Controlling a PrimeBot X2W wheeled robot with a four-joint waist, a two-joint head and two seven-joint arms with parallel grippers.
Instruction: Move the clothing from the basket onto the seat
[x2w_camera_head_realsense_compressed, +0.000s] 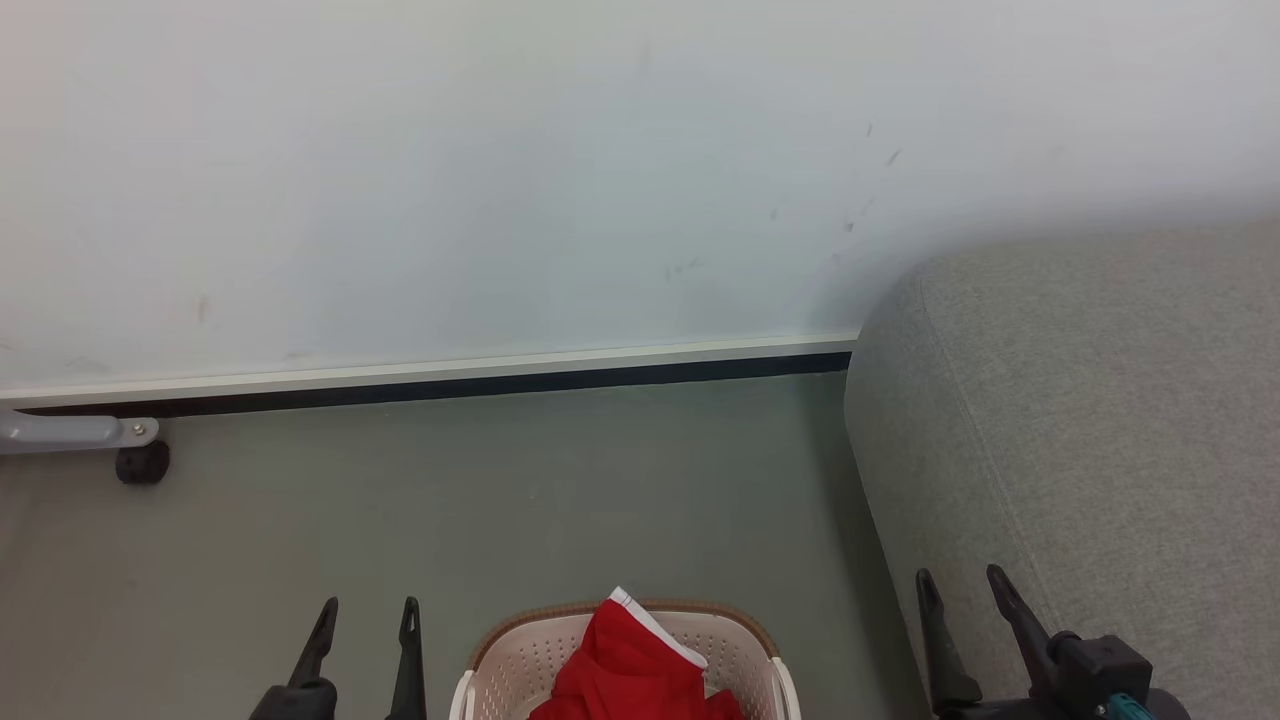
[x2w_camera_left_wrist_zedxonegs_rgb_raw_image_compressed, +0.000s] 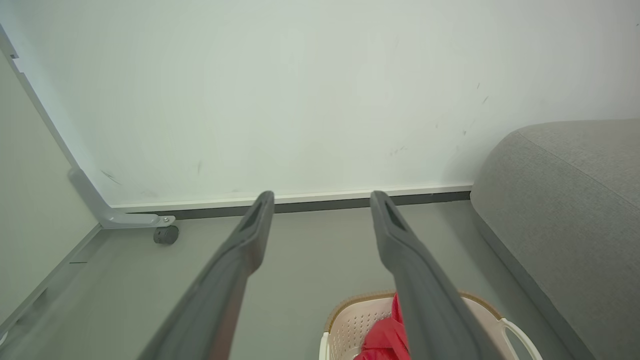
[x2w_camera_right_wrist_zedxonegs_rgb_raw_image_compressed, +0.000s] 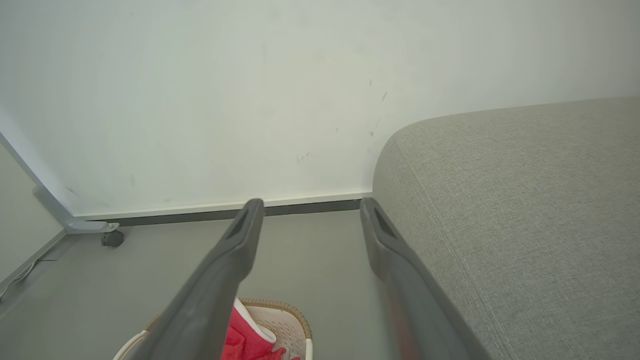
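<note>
Head view: L gripper (x2w_camera_head_realsense_compressed: 370, 604), R gripper (x2w_camera_head_realsense_compressed: 958, 572) spread.

We see bright red clothing (x2w_camera_head_realsense_compressed: 630, 670) with a white edge band, a cream basket (x2w_camera_head_realsense_compressed: 515, 665) with dotted perforations and a brown woven-look rim, a grey woven-textured seat (x2w_camera_head_realsense_compressed: 1100, 420), a dull grey-green floor (x2w_camera_head_realsense_compressed: 500, 500), and a pale, faintly scuffed wall (x2w_camera_head_realsense_compressed: 500, 180) with white-and-black skirting (x2w_camera_head_realsense_compressed: 500, 380).

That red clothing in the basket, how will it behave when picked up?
Probably floppy: the red clothing lies crumpled in folds, so it should sag and drape from a pinch. Likely light, since it looks like thin fabric. A hanging end might drag on the rim of the basket.
</note>
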